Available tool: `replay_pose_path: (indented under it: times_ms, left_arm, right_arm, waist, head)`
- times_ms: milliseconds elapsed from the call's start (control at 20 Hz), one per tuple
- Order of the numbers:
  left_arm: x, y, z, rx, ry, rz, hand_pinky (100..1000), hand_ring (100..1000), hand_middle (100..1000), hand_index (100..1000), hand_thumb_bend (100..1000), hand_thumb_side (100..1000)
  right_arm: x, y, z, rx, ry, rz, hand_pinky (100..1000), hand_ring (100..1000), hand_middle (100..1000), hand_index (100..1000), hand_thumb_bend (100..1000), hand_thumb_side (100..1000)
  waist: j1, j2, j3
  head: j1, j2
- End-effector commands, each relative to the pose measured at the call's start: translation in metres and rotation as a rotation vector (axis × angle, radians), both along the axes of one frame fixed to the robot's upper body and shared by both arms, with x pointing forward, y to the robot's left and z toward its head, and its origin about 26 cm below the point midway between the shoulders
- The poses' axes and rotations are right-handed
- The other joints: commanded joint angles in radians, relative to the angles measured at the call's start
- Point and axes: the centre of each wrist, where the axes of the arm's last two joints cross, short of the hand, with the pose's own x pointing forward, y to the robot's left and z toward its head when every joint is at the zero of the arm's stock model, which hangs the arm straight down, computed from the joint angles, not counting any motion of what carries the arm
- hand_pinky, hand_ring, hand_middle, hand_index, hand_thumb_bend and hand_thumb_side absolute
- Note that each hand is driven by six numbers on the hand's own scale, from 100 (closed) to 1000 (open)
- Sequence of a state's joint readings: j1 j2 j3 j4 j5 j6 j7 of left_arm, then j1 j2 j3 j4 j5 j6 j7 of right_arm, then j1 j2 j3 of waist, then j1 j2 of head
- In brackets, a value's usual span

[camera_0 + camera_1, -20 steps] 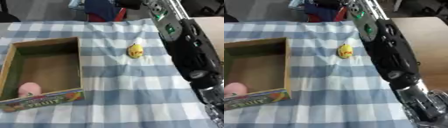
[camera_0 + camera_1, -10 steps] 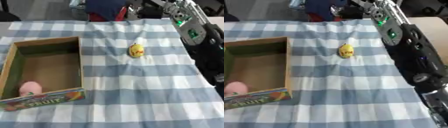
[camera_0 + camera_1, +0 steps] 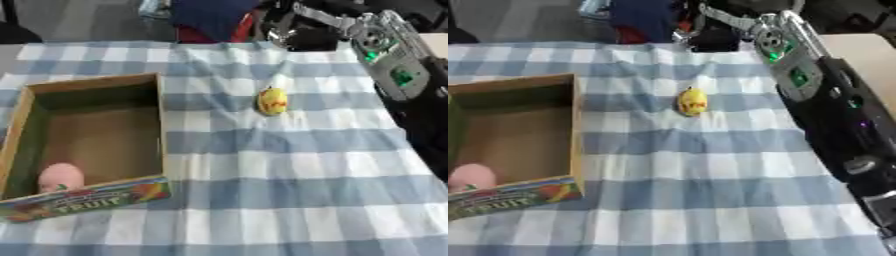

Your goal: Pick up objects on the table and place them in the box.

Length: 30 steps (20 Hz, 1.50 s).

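Note:
A small yellow rounded object [image 3: 272, 100] lies on the blue-and-white checked cloth, right of the open cardboard box [image 3: 161, 115]. Inside the box, a pink rounded object [image 3: 59, 176] sits in the near left corner. My right arm [image 3: 824, 100] comes in along the right side and reaches toward the far edge of the table. Its hand [image 3: 282, 30] hangs blurred above the cloth's far edge, beyond the yellow object and apart from it. My left hand does not show.
The box's near wall [image 3: 87, 200], printed with fruit, stands upright facing me. Dark blue and red things [image 3: 210, 15] stand just past the far edge. A bare wooden surface [image 3: 859, 45] shows at the right beyond the cloth.
My right arm has swung off the cloth's right half toward the right edge. Its hand has come into view at the far edge. The yellow object and the box have not moved.

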State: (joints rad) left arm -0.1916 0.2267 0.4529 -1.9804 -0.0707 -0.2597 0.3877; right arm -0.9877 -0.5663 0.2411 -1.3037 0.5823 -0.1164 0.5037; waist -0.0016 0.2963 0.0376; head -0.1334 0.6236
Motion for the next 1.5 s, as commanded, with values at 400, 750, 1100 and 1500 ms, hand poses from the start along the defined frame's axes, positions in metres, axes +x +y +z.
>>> replay_pose_path:
  times_ms: [400, 750, 1100, 1500]
  left_arm:
    - [-0.004, 0.004, 0.010, 0.036, -0.024, 0.014, 357, 593, 536, 785, 428, 564]
    - [-0.004, 0.004, 0.010, 0.037, -0.024, 0.013, 357, 593, 536, 785, 429, 564]
    - [-0.004, 0.004, 0.010, 0.037, -0.025, 0.014, 357, 594, 536, 784, 430, 563]
    - [-0.003, 0.003, 0.010, 0.039, -0.027, 0.010, 357, 594, 536, 784, 430, 563]
  right_arm:
    - [-0.001, -0.022, -0.005, -0.045, 0.073, -0.036, 682, 848, 801, 1000, 113, 875]
    - [0.000, -0.028, -0.015, -0.092, 0.099, -0.040, 689, 859, 821, 1000, 340, 958]
    - [0.001, -0.039, -0.027, -0.124, 0.115, -0.072, 690, 864, 830, 1000, 398, 984]
    - [0.004, -0.049, -0.044, -0.156, 0.154, -0.104, 688, 862, 821, 1000, 401, 977]
  waist:
    - [0.006, -0.013, 0.003]
    - [0.005, -0.010, 0.005]
    - [0.003, -0.007, 0.008]
    - [0.003, -0.003, 0.012]
  head:
    - [0.002, -0.009]
    - [0.002, -0.010]
    - [0.003, -0.012]
    - [0.002, -0.008]
